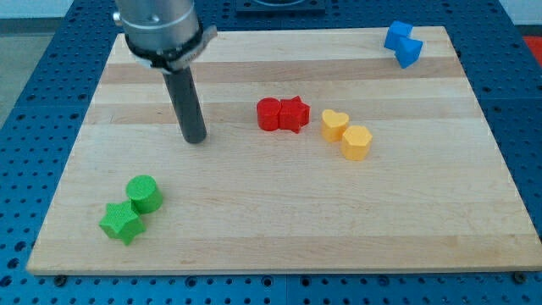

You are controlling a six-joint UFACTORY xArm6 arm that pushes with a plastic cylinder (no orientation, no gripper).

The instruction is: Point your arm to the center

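Arm: descends from the view's top at about 11 o'clock; grey cylindrical housing, then a straight dark rod set nearly upright. No jaws fitted; nothing held.

My tip (196, 138): on the wooden board (279, 229), at roughly 9 o'clock from the board's centre, touching no block.

Board centre: bare wood just below the red pair, toward 3 o'clock from my tip.

Red cylinder (268, 113) and red star (294, 113): touching side by side, near 12 o'clock of centre, to the right of my tip.

Yellow heart (334, 124) and yellow hexagon (357, 141): touching, at 2 o'clock of centre.

Green cylinder (143, 193) and green star (120, 221): touching, at 8 o'clock, below my tip and well apart from it.

Two blue blocks (403, 43): touching, at the 1 o'clock corner; shapes unclear.
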